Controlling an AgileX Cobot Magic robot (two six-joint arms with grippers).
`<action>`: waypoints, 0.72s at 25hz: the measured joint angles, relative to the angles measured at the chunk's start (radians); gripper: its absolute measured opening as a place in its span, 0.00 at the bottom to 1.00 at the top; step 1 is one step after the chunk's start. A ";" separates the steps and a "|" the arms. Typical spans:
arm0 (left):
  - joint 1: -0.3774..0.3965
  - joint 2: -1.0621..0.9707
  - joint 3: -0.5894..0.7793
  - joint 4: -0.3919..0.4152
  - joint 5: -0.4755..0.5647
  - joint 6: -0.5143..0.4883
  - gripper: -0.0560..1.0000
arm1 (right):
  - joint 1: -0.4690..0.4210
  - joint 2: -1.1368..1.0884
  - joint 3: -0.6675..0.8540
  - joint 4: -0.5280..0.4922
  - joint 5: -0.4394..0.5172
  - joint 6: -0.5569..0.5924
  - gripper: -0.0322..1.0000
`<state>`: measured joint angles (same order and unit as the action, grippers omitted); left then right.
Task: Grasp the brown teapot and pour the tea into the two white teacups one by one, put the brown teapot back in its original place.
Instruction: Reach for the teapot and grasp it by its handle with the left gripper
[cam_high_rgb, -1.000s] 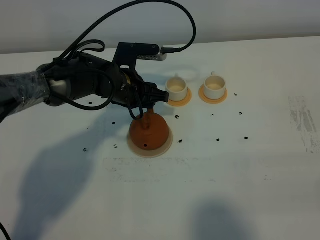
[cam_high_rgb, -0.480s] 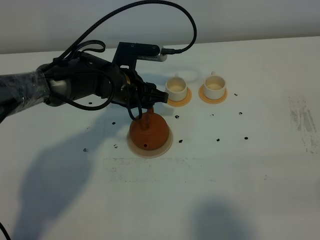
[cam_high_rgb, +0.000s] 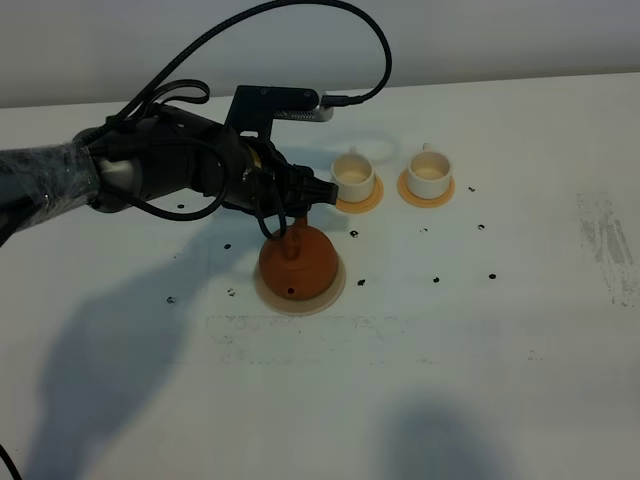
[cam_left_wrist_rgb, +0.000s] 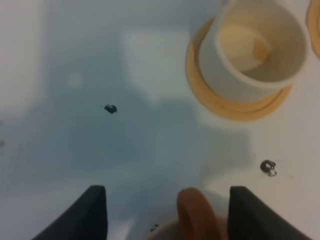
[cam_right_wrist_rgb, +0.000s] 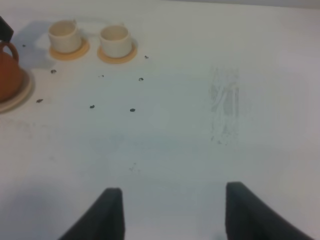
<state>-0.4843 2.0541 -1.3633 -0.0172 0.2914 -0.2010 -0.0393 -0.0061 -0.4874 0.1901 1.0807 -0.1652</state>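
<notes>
The brown teapot sits on its original place, a pale beige disc. My left gripper hangs over the pot's far side and is open. In the left wrist view the loop handle stands between the two dark fingers with a gap on each side. The two white teacups stand on orange-tan coasters behind the pot; both teacups look empty. My right gripper is open over bare table, with the teapot and both teacups far from it.
Small dark specks are scattered on the white table. A scuffed patch marks its right side. The left arm's black cable arcs above the cups. The right arm is outside the exterior high view.
</notes>
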 joint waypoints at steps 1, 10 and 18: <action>0.000 0.000 0.000 -0.005 -0.006 0.000 0.55 | 0.000 0.000 0.000 0.000 0.000 0.000 0.48; 0.000 0.051 0.000 -0.022 -0.054 0.000 0.55 | 0.000 0.000 0.000 0.000 0.000 0.000 0.48; 0.000 0.053 0.000 -0.022 -0.078 0.013 0.55 | 0.000 0.000 0.000 0.000 -0.001 0.001 0.48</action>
<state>-0.4843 2.1071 -1.3633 -0.0390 0.2133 -0.1878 -0.0393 -0.0061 -0.4874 0.1901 1.0797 -0.1646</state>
